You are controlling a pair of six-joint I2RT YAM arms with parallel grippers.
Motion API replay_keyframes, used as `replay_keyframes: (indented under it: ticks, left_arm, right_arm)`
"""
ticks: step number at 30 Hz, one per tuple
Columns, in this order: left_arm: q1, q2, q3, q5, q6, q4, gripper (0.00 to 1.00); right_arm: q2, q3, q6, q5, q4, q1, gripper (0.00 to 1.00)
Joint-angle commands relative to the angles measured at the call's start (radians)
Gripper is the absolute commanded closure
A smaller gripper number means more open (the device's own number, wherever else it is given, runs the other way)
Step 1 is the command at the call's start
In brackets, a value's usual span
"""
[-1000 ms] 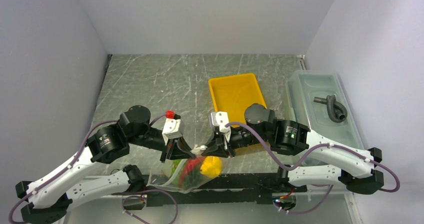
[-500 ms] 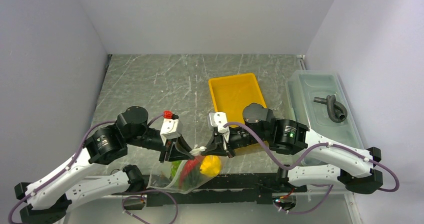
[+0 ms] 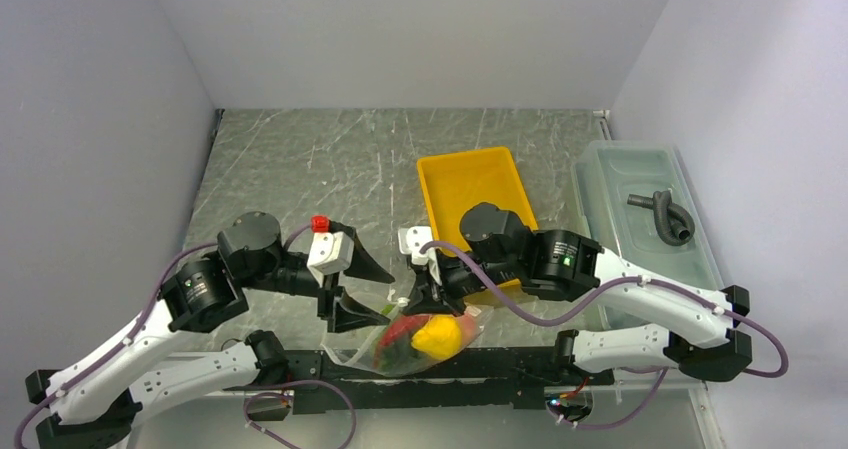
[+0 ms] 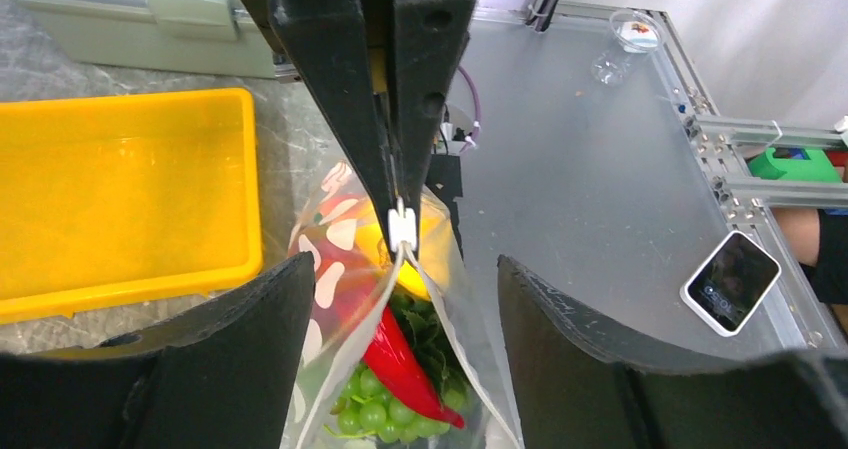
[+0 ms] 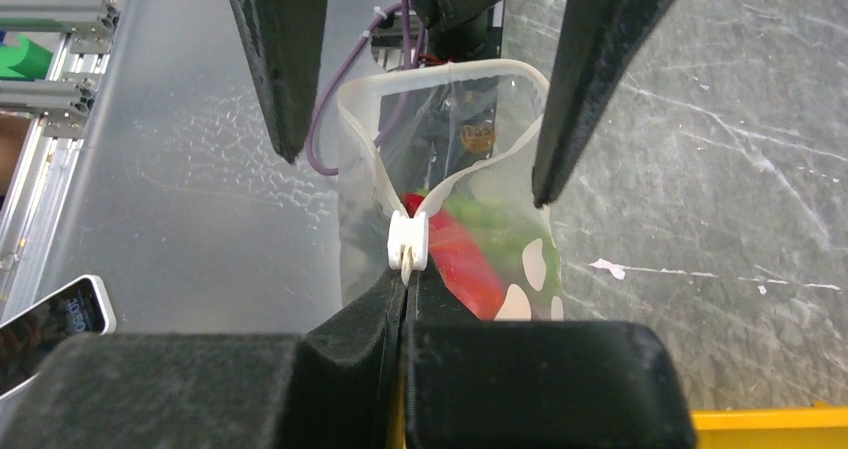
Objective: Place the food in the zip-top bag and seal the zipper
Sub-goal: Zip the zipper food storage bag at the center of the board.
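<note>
The food (image 4: pixel 402 361) sits inside the zip-top bag (image 5: pixel 452 139); the right gripper (image 5: pixel 405 291) pinches the zipper (image 5: pixel 440 67) by its slider; the left gripper (image 3: pixel 361 289) hangs released; the mouth gapes, so sealing remains.

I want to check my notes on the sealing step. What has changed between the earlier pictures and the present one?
The left gripper opened and let go of the mouth edge of the zip-top bag; its jaws now stand wide apart. The right gripper closed fully on the zipper. The bag sagged and spread rightward with the food inside. The yellow tray and lidded bin stayed put.
</note>
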Motion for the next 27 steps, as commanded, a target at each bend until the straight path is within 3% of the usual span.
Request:
replay_keyframes:
  ticks: [1, 10, 19, 27]
  left_arm:
    - [-0.003, 0.035, 0.036, -0.049, -0.007, 0.063, 0.3]
    - [-0.003, 0.05, 0.025, -0.082, -0.015, 0.103, 0.37]
    - [-0.003, 0.051, 0.027, -0.065, -0.013, 0.099, 0.6]
    - [-0.003, 0.054, 0.016, -0.058, -0.018, 0.096, 0.6]
  right_arm:
    - [0.004, 0.084, 0.019, 0.013, 0.013, -0.001, 1.0]
    - [0.055, 0.147, 0.049, 0.065, -0.057, -0.001, 1.0]
    - [0.068, 0.157, 0.065, 0.105, -0.062, -0.001, 1.0]
    - [0.073, 0.175, 0.082, 0.14, -0.07, -0.001, 1.0]
